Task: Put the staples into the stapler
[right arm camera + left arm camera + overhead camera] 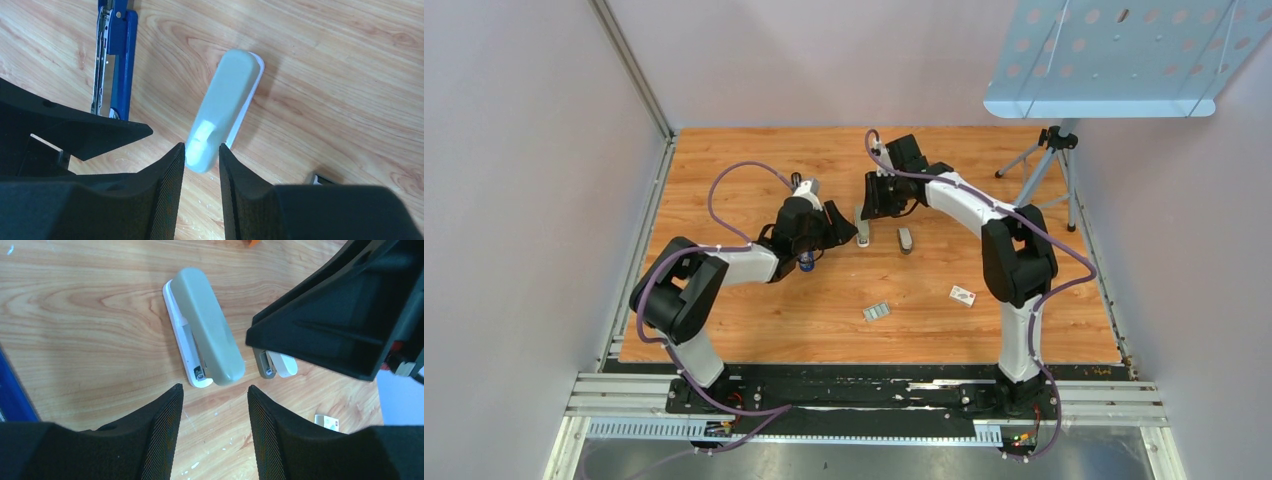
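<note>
Both my arms reach in over the worktop (754,330). The left arm (724,265) lies low and folded, and the right arm (994,215) arches over and doubles back, so the two hands nearly meet.

My left hand (215,390) is spread with nothing between its fingers. The grey stapler (205,325) lies flat just ahead of its fingertips, apart from them.

My right hand (201,146) has its fingers parted narrowly, and the stapler's rounded end shows in the gap. Seen from my left wrist, that hand stands beside the stapler rather than around it, gripping nothing.

A blue stapler (114,55) lies opened beyond my right fingertips, to their left, cut off by the frame edge. A small stapler (277,365) is half hidden under my right hand.

The staples (876,312) lie well behind both hands, toward my bases, with a white card (962,295) near them. Both are too small to make out any detail.
</note>
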Available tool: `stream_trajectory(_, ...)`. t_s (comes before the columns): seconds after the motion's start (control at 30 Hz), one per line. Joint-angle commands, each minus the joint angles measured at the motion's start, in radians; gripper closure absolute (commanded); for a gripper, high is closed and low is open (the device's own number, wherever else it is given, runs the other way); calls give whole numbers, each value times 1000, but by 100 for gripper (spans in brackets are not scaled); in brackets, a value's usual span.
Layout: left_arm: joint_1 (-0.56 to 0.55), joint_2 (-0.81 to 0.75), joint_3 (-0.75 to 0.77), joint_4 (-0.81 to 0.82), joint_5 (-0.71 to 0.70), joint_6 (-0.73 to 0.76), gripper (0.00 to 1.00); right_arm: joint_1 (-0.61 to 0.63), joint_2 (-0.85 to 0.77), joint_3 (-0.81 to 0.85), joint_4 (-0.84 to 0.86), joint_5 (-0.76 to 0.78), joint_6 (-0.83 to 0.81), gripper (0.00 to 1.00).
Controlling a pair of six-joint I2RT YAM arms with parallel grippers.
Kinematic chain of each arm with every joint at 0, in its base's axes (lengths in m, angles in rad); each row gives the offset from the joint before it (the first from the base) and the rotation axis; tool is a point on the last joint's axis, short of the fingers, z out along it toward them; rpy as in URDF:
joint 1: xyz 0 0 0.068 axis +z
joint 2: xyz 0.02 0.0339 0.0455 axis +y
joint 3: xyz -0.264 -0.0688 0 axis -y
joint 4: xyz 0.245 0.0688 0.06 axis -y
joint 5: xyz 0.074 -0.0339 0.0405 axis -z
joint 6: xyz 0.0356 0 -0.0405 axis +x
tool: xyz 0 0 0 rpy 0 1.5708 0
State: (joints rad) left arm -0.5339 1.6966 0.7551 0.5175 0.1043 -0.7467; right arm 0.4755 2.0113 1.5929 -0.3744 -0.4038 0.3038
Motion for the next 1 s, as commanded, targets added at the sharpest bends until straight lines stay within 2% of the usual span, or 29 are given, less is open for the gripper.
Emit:
stream_trajectory(0.0,-5,42,51,4,10,31,47,19,49,1,-24,26,25,65)
stream_trajectory(0.6,-4,169,84,8,20,50,55,29,97,-60,-43,83,14,73)
stream_trajectory(0.87,-5,101,81,-48,16,64,55,33,73,13,-99,101,-2,73)
stream_trajectory(0.97,-5,43,75,-92,12,70,53,32,29,30,-119,110,0,69)
